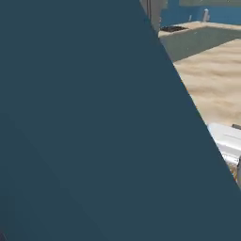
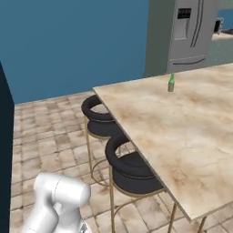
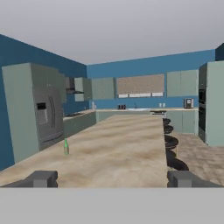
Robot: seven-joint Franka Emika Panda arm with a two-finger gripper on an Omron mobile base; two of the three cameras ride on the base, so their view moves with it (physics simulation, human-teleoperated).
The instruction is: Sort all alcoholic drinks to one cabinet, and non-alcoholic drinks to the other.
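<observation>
One alcoholic drink, a slim green glass bottle (image 2: 171,83), stands upright on the long beige island counter (image 2: 182,136), near its far left edge. The hand view has the same bottle (image 3: 66,147) ahead and to the left, well beyond the fingers. My gripper (image 3: 112,180) is open over the near end of the counter (image 3: 118,148), its two dark fingertips (image 3: 42,178) wide apart with nothing between them. Pale green wall cabinets (image 3: 103,88) line the far wall. The non-alcoholic drinks are out of view.
A dark teal panel (image 1: 84,122) close by blocks most of the left base view. A row of black stools (image 2: 132,173) stands along the island's right side. A steel fridge (image 2: 186,32) is behind the bottle. A tall oven unit (image 3: 212,105) stands at the right.
</observation>
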